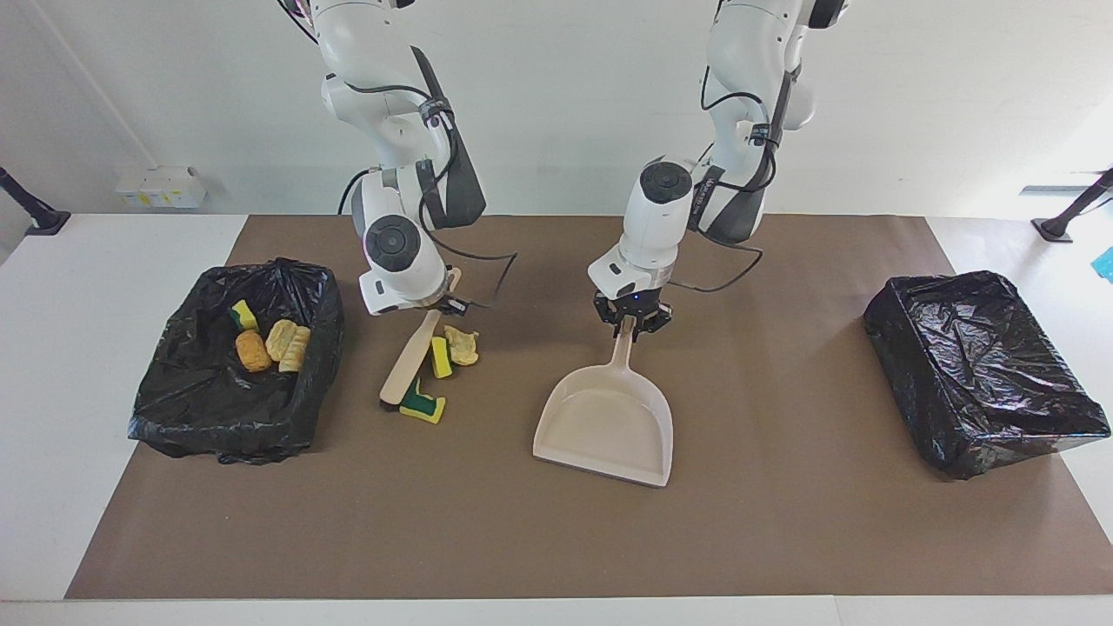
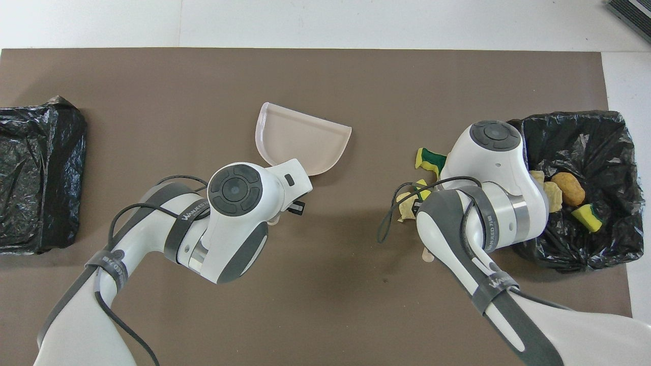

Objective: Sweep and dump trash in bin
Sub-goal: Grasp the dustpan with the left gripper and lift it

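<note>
Both grippers are largely hidden under their wrists from overhead. Three scraps (image 1: 439, 369) lie on the mat beside the brush (image 1: 409, 358), whose handle is clenched in the right gripper (image 1: 449, 301); others lie in the bin (image 1: 183, 409) alongside. The left gripper (image 1: 631, 324) is closed on the dustpan (image 1: 609, 426) handle. A covered bin (image 1: 983, 374) sits at the left arm's end.

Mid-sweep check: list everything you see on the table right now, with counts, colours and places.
Loose trash scraps: three, yellow-green sponge and tan, beside the open bin.
Binned scraps: four, same colours, in that bin.
Black-bag-lined open bin: one, right arm's end.
Black-bagged bin: one, left arm's end.
Beige plastic dustpan: one, mid-mat.
Beige brush: one, touching the loose scraps.
Brown mat: one.
Left gripper: shut on dustpan handle.
Right gripper: shut on brush handle.
</note>
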Action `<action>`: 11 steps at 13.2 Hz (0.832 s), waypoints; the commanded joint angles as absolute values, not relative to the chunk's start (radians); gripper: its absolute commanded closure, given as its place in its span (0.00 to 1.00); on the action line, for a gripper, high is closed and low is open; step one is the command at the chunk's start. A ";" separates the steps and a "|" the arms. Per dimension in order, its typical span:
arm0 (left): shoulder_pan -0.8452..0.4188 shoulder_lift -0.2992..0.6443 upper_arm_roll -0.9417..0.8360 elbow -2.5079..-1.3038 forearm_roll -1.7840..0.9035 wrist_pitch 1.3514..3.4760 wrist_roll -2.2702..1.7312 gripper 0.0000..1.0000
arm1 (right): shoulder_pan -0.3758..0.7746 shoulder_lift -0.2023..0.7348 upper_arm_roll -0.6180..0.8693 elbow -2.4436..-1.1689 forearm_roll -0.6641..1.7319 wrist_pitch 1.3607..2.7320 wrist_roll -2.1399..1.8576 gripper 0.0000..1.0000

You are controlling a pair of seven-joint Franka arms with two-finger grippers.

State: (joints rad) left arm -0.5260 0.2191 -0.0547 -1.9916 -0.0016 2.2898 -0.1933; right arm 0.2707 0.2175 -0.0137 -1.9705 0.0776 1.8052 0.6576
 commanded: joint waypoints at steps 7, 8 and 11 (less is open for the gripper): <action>-0.353 0.097 -0.051 -1.913 0.012 1.956 0.527 1.00 | 0.258 0.227 -0.009 -1.947 0.081 1.778 0.621 1.00; -0.351 0.092 -0.051 -1.919 0.012 1.948 0.608 1.00 | 0.258 0.227 -0.009 -1.948 0.083 1.779 0.621 1.00; -0.348 0.068 -0.051 -1.957 0.018 1.933 0.797 1.00 | 0.256 0.227 -0.009 -1.947 0.083 1.779 0.620 1.00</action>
